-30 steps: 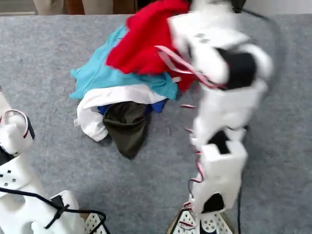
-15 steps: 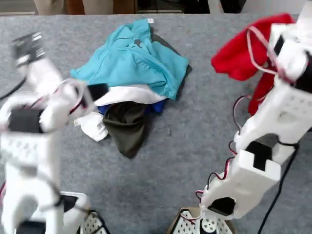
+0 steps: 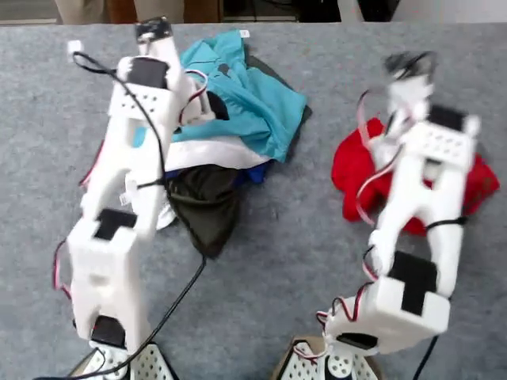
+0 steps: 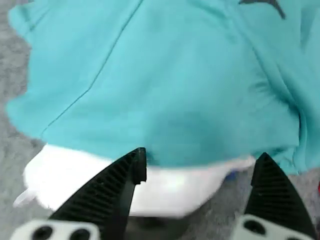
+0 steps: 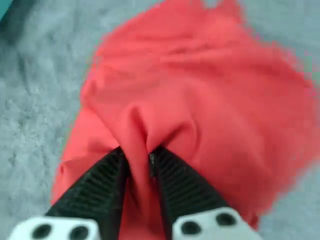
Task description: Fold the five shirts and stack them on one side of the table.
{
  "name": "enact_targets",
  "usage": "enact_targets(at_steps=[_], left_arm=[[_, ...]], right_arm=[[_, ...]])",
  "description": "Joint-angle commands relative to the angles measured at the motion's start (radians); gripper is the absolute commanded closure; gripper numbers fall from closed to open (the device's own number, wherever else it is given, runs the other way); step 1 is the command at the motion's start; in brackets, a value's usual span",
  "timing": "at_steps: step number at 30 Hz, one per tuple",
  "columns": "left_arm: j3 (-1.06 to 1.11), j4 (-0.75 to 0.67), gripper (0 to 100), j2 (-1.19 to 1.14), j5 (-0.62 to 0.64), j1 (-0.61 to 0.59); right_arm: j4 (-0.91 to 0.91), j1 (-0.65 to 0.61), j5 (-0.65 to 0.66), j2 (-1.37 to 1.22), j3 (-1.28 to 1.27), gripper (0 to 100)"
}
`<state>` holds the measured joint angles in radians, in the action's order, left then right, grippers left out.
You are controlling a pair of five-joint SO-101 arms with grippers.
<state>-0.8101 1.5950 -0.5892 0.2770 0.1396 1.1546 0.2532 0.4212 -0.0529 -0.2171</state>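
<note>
At the near edge of the grey bench [image 3: 301, 237] the two arm bases are sitting side by side; the left arm [image 3: 119, 198] is stretching away over the left half of the bench and the right arm [image 3: 420, 206] over the right half.

Nearest in the heap on the left, a dark olive shirt [image 3: 206, 202] is lying crumpled, its point trailing toward the bases; a white shirt [image 3: 214, 150] is lying just behind and partly over it, with a scrap of a blue shirt [image 3: 253, 172] peeking out between the two; a teal shirt [image 3: 253, 99] is lying on top at the far side, overlapping the white one.

The left tool [image 4: 200, 155] is hanging over the seam where teal is covering white, its jaws standing wide apart and gripping nothing; whether they are touching the cloth cannot be told.

Well apart from the heap, on the right, a red shirt [image 3: 352, 170] is lying bunched on the bench under the right arm; the right tool [image 5: 137, 152] is pinching a raised fold of it, the jaws nearly closed with only the red ridge between them.
</note>
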Motion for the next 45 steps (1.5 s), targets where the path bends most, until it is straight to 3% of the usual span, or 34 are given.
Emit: enact_targets(at_steps=[1, 6, 9, 13, 17, 18, 26, 34, 39, 45], left_arm=[[-0.215, 0.008, 66, -0.203, 0.032, -0.018], [-0.374, 0.051, 66, -0.472, 0.100, -0.003], [-0.440, 0.083, 68, -0.599, 0.095, 0.035], [-0.552, 0.104, 81, -0.650, 0.089, 0.029], [-0.563, 0.106, 99, -0.668, -0.021, -0.006], [-0.563, 0.110, 98, -0.668, -0.046, -0.026], [-0.574, 0.166, 98, -0.653, -0.249, -0.359], [-0.692, 0.163, 98, -0.475, -0.420, -0.717], [-0.824, 0.163, 98, -0.407, -0.422, -0.853], [-0.862, 0.124, 98, -0.283, -0.371, -0.916]], right_arm=[[-0.290, -0.028, 0.012, 0.076, -0.308, 99.5], [-0.535, -0.022, 0.011, 0.088, -0.507, 99.5], [-0.534, -0.024, -0.032, 0.084, -0.490, 99.5], [-0.534, -0.022, -0.052, 0.077, -0.489, 99.5], [-0.537, -0.022, -0.052, 0.076, -0.487, 99.5], [-0.539, -0.022, -0.052, 0.076, -0.487, 99.5], [-0.543, -0.022, -0.052, 0.074, -0.489, 99.5], [-0.545, -0.022, -0.052, 0.073, -0.486, 99.5], [-0.545, -0.025, -0.052, 0.073, -0.487, 99.5], [-0.543, -0.028, -0.052, 0.047, -0.473, 99.5]])
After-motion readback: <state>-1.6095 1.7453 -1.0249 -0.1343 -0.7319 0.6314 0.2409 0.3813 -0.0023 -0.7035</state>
